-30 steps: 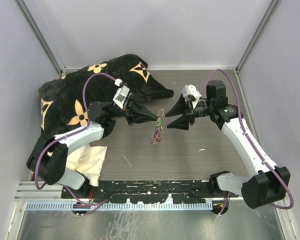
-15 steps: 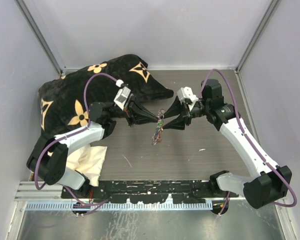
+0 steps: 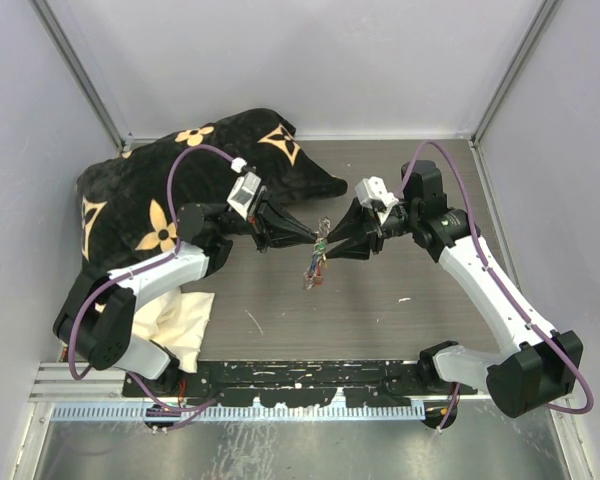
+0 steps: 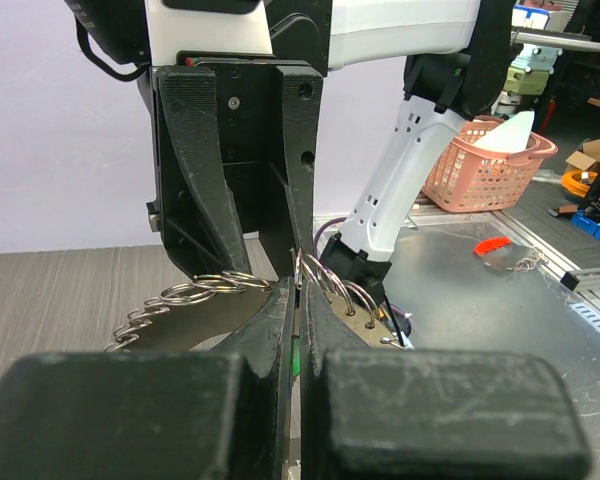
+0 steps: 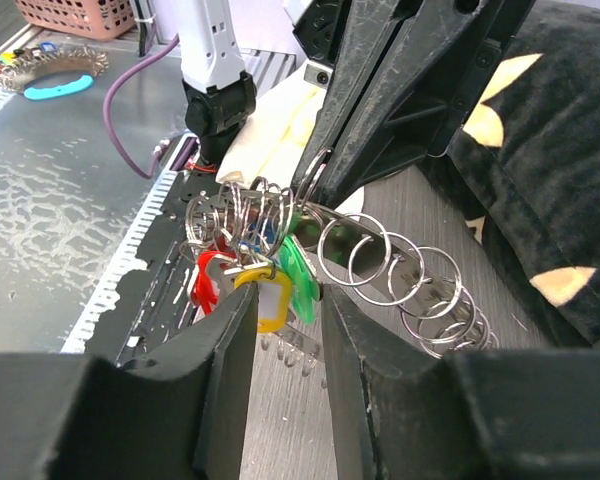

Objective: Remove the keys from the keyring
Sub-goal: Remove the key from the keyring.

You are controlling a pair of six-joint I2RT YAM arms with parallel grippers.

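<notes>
We saw the keyring [image 5: 380,265] as thin, glossy silver wire, the keys [image 5: 270,295] with shiny coloured plastic heads. The right gripper [image 5: 285,300] had matt, scuffed black plastic fingers [image 5: 220,370]. The table [image 3: 380,310] looked like matt grey wood grain, and the black cloth [image 3: 150,190] looked velvety.

The keys [image 5: 265,300] show red, yellow and green heads on a silvery keyring [image 5: 400,270] — behind, a black cushion [image 3: 150,190] patterned with tan flowers, on a grey wood-grain table [image 3: 380,310].
</notes>
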